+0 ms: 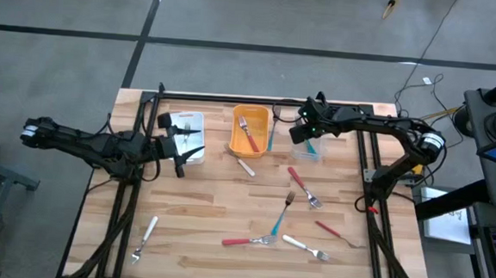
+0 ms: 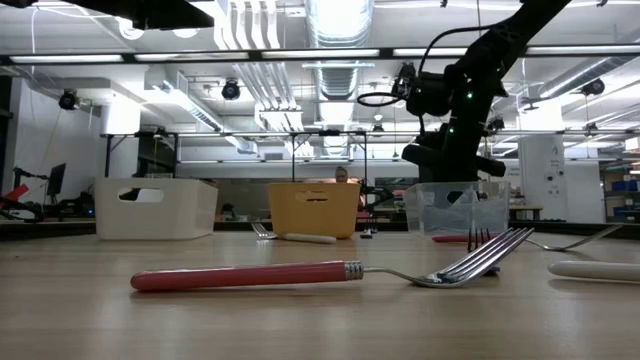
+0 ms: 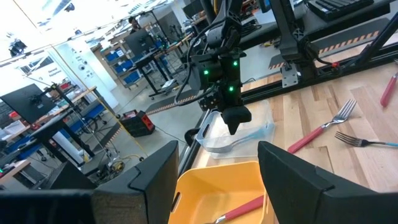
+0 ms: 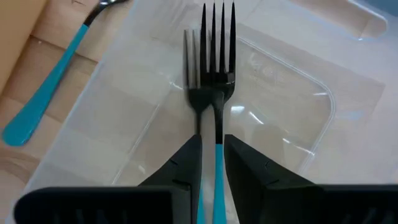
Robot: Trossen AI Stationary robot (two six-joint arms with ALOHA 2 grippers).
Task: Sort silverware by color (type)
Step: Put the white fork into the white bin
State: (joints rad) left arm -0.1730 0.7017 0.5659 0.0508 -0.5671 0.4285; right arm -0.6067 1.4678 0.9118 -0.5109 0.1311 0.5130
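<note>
Sorting is partly done, judging by how the pieces lie. Starting at nine o'clock on the table (image 1: pixel 226 215), the left gripper (image 1: pixel 181 152) waits beside the white bin (image 1: pixel 189 121), its jaws wide apart and holding nothing. That bin has a fork in it. Down at seven o'clock a white-handled fork (image 1: pixel 145 236) lies alone on the wood.

At twelve o'clock the orange bin (image 1: pixel 251 113) holds a red-handled utensil (image 1: pixel 250 139) — one colour at least begun. A white-handled piece (image 1: pixel 244 165) lies just outside it, and a teal-handled utensil (image 1: pixel 270 139) rests on the wood between the orange bin and the clear bin (image 1: pixel 309 151).

Toward one o'clock the right gripper (image 4: pixel 212 155) hangs over the clear bin with a teal-handled fork (image 4: pixel 214 81) between its fingers (image 4: pixel 186 168), tines pointing ahead over the bin's floor. The jaws stand close on either side of the handle, and the grip looks firm, with the fork still being carried.

From the centre toward five o'clock the unsorted remainder is scattered — a red fork (image 1: pixel 304 185), a teal fork (image 1: pixel 281 212), another red fork (image 1: pixel 249 240), a white fork (image 1: pixel 304 246) and a small red piece (image 1: pixel 329 229). By this count most of the silverware is left to place.
</note>
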